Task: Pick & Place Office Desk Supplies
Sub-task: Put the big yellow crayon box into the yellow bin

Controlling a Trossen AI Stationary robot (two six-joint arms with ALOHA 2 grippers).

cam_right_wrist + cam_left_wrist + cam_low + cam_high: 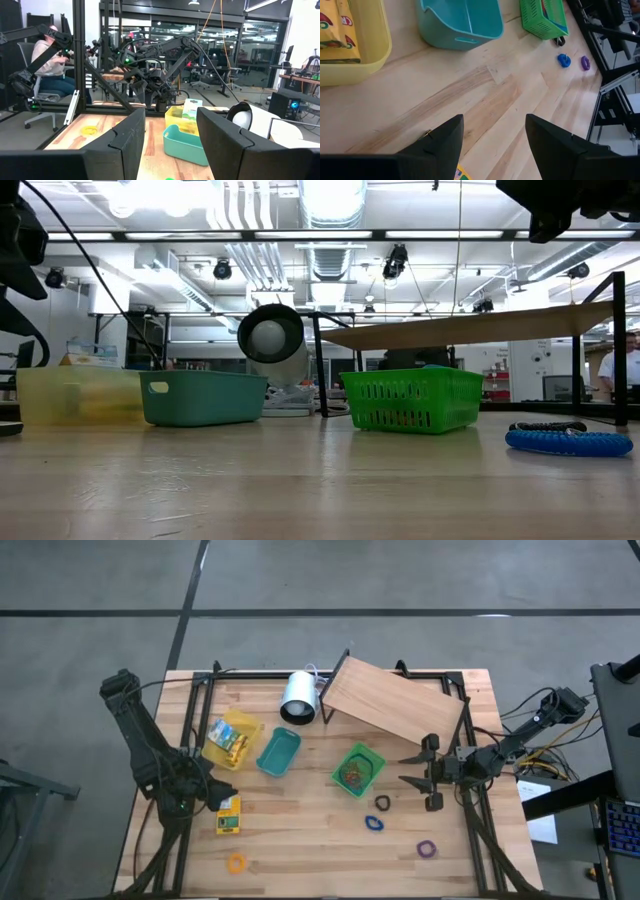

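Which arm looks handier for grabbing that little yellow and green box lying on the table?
Probably the left. Its open gripper hangs right beside the yellow-green box, while the right gripper, also open, sits across the table near the green basket.

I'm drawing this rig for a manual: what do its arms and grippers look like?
Both arms are dark, nearly black, built of jointed links. The left gripper and right gripper each have two flat, wedge-shaped black fingers. Loose black cables run along the right arm. I see no markings.
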